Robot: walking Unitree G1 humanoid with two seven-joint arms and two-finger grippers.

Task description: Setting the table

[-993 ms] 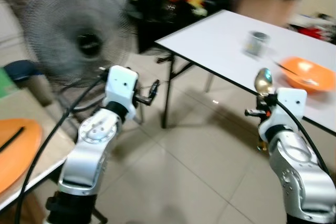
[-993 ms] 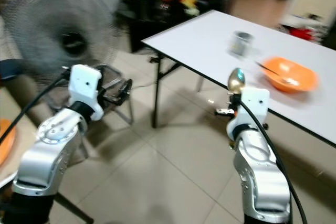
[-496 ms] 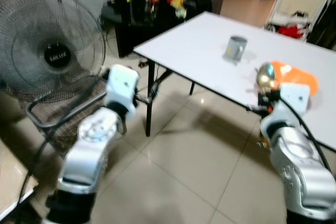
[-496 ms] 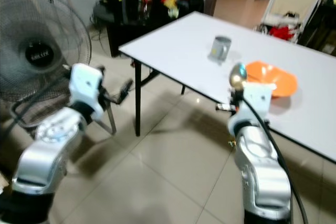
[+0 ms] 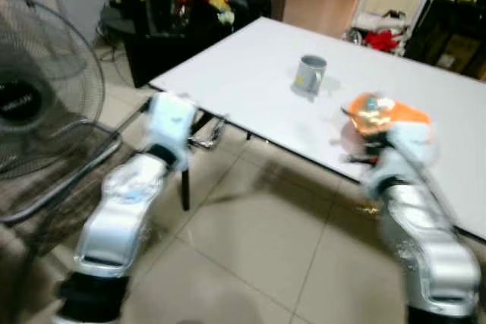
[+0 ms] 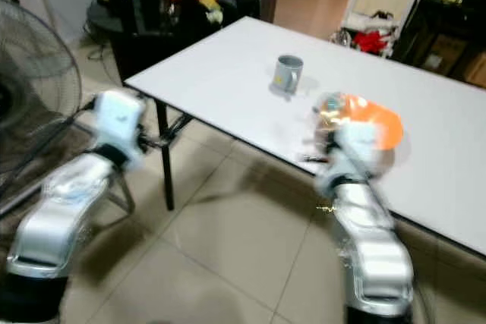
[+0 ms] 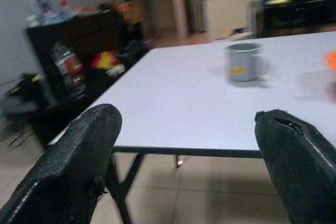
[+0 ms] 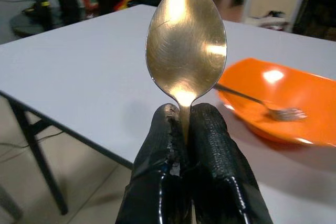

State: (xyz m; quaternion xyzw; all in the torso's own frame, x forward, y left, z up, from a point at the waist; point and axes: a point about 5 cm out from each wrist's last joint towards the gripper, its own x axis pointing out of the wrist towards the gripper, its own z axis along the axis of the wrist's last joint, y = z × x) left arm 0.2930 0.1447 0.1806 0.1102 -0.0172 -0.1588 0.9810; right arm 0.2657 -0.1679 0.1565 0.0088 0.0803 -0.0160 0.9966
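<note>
The right gripper [image 8: 181, 129] is pinching a gold spoon [image 8: 186, 51] by its handle, bowl standing upright above the fingertips, near the tabletop's [image 5: 250, 73] front edge. The left gripper [image 7: 184, 145] is gaping, holding nothing, off the table's left corner. An orange bowl [image 8: 278, 100] with a fork [image 8: 257, 103] is sitting just beyond the spoon.

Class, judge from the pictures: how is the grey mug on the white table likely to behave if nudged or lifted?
The mug looks stiff and squat, so it probably slides across the smooth table rather than tipping. Its handle isn't clear, so a rim pinch may slip.
</note>
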